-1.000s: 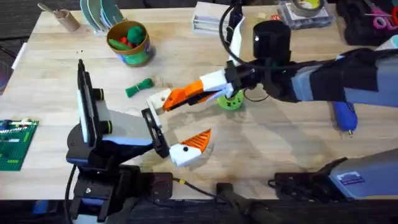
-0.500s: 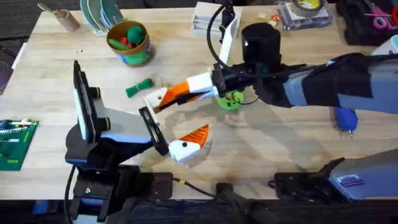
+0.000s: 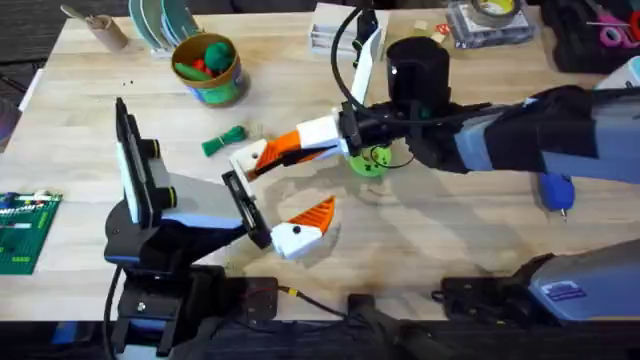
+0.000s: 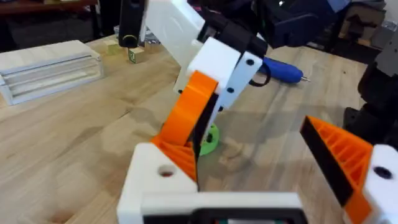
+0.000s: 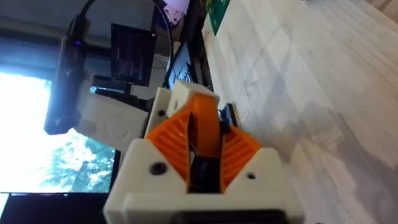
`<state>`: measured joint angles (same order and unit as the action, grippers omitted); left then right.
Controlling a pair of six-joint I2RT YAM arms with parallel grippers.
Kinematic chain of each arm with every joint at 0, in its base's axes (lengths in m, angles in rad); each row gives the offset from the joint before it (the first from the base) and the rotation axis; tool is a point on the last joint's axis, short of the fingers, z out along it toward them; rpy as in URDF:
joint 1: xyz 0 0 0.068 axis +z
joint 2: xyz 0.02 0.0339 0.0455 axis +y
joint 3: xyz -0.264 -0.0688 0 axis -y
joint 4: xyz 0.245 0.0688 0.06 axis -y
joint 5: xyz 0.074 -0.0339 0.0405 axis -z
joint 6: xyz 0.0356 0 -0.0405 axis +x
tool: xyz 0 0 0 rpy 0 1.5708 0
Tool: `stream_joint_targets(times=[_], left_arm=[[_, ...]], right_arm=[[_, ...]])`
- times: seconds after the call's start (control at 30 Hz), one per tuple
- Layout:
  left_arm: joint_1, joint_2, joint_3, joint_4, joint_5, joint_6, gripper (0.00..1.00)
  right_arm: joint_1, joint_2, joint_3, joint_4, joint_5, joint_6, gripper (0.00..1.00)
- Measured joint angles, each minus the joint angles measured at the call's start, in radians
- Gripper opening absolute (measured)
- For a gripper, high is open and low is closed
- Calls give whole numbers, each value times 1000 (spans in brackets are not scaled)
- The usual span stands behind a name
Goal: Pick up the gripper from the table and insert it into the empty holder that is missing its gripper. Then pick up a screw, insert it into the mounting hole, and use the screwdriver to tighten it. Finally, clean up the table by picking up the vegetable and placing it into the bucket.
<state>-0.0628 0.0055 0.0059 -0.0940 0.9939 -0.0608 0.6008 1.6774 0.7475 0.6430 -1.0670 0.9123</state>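
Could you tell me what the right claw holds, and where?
The right claw pinches the gripper by its flat sides, the free end at the holder.

Right arm: stretched from the upper right across the middle toward the left, wrist roughly level.
Right gripper [image 3: 262,160]: orange pads pressed together on a thin orange piece, tip against the white finger block of the left gripper [image 3: 275,205].
Left arm: base at lower left, forearm reaching toward the middle.
Left gripper: fingers spread wide, one white block far, one orange-tipped finger near.
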Motion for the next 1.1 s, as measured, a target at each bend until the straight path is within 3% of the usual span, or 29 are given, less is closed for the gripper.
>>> stream_joint_targets(times=[0.03, 0.07, 0.1, 0.2, 0.47, 0.8, 0.93, 1.1], left_arm=[[0, 0, 0, 0, 1, 1, 992], [-2, 0, 1, -1, 19, 12, 992], [-7, 0, 1, -4, 37, 17, 993], [-20, 0, 1, -7, 61, 27, 993], [-20, 0, 1, -9, 81, 34, 993], [-20, 0, 1, -10, 87, 35, 993], [-20, 0, 1, -10, 87, 35, 993], [-20, 0, 1, -10, 87, 35, 993]], right_arm=[[-2, 0, 0, -2, -3, 0, 194], [-14, 1, 0, -16, -20, -3, 561], [-18, 5, 0, -15, -33, -5, 697], [-33, 12, 0, -16, -80, -8, 936], [-91, 12, 0, -16, -153, -7, 959], [-188, 12, 49, -58, -76, -94, 965], [-241, 6, 125, -195, -6, -178, 966], [-281, -5, 259, -547, 156, -368, 968]])
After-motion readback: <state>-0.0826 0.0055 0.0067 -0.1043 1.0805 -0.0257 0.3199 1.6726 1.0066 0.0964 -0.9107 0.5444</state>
